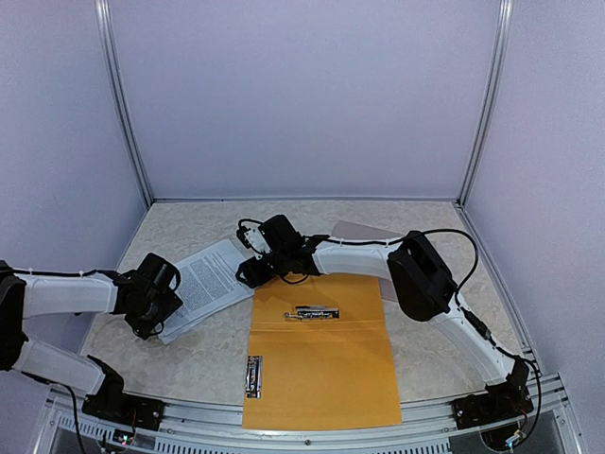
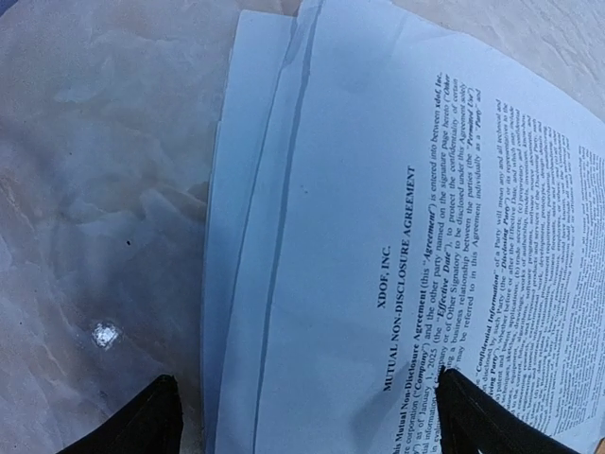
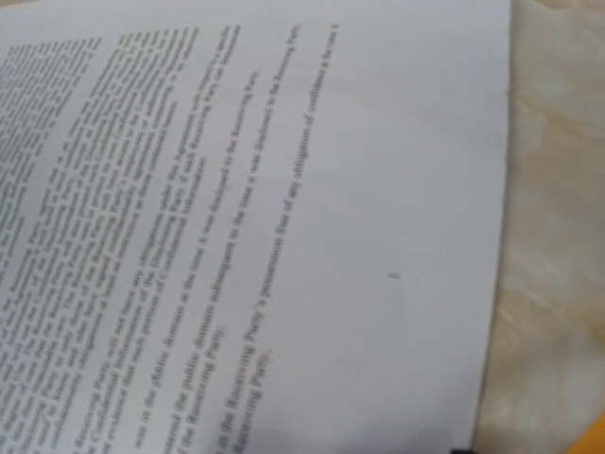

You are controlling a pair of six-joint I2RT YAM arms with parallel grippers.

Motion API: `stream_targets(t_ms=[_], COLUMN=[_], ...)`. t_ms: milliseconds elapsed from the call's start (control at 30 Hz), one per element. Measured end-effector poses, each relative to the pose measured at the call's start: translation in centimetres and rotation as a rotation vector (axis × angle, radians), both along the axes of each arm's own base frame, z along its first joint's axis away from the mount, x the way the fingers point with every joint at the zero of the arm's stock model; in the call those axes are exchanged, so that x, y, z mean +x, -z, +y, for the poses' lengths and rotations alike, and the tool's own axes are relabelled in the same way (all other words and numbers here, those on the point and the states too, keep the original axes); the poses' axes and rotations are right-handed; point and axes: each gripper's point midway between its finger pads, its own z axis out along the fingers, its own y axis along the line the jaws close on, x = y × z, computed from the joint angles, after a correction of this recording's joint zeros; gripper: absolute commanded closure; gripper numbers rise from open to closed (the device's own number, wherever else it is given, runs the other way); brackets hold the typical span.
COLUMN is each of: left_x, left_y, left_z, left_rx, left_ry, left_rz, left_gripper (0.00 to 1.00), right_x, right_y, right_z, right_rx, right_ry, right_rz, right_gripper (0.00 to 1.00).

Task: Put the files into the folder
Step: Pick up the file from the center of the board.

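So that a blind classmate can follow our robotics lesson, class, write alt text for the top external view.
A stack of printed white files lies on a marbled table, with the left gripper at its near-left corner and the right gripper at its right edge. An open orange folder lies flat just to the right of the stack.

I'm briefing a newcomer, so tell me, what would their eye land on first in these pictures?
The bright orange folder, spread flat at the near middle of the table, stands out first. Left of it lie the white printed files, with the left arm and right arm both reaching to them. The left jaws stand spread wide over the sheets' edge.
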Motion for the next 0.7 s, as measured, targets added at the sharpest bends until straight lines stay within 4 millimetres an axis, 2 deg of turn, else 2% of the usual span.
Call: stream_targets(t_ms=[567,700], left_x=[0.7,0.7], left_y=[-0.1,-0.7], left_z=[-1.0,-1.2], left_rx=[-0.045,-0.058], left_ry=[0.053,0.060], left_rz=[-0.049,-0.070], left_gripper=[0.30,0.39], right_x=[-0.3,-0.3], right_y=[0.0,0.0], right_z=[0.2,0.2], right_rx=[0.013,0.019], right_ry=[-0.009,-0.009], right_rz=[0.016,0.019], right_gripper=[0.38,0.38])
